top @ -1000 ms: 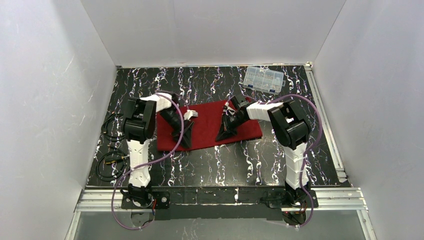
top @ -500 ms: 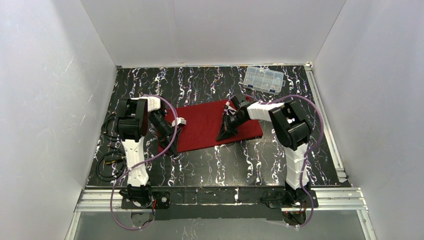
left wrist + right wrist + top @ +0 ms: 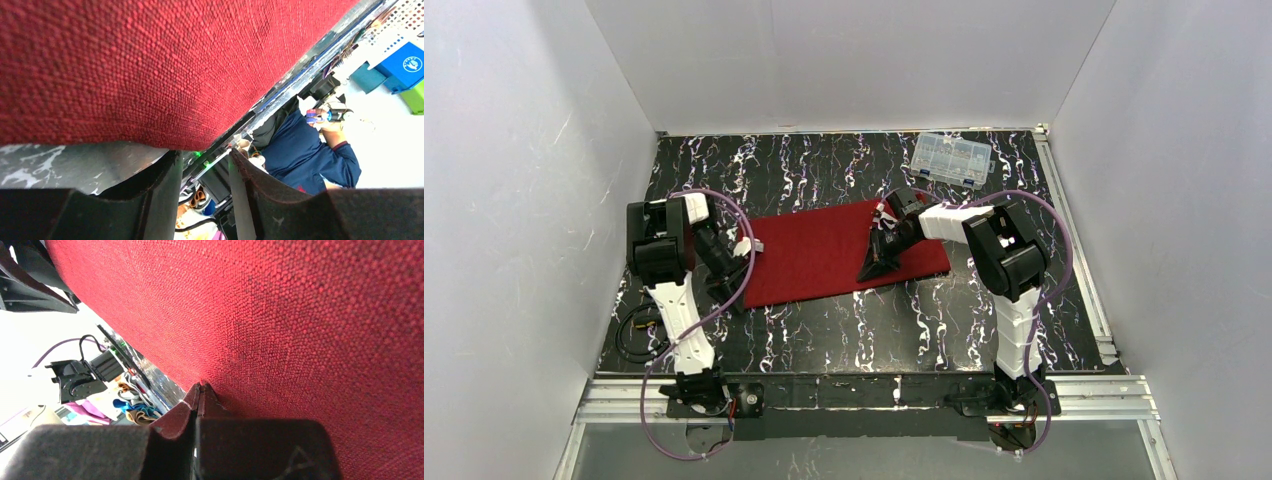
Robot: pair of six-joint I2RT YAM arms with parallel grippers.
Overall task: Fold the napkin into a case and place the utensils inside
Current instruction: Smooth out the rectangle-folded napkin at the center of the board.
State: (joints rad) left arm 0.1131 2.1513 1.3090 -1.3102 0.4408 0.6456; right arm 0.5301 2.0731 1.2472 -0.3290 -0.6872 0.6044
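The deep red napkin (image 3: 834, 252) lies flat as a wide oblong in the middle of the table, and its weave fills the left wrist view (image 3: 150, 65) and the right wrist view (image 3: 300, 330). My left gripper (image 3: 732, 290) is low at the napkin's near-left corner. It is open (image 3: 204, 155), with a clear gap and nothing between the jaws. My right gripper (image 3: 874, 265) is shut. Its joined tips (image 3: 200, 386) press down on the cloth at its front edge, just right of the middle. The utensils are out of view.
A clear plastic compartment box (image 3: 951, 158) sits at the back right of the black marbled table (image 3: 844, 330). Black cables (image 3: 639, 325) coil on the left side. A metal rail (image 3: 1079, 260) runs along the right edge, and white walls close three sides.
My left arm has swung left off the napkin's middle to its left edge, uncovering the cloth there. The right gripper has stayed pressed on the napkin.
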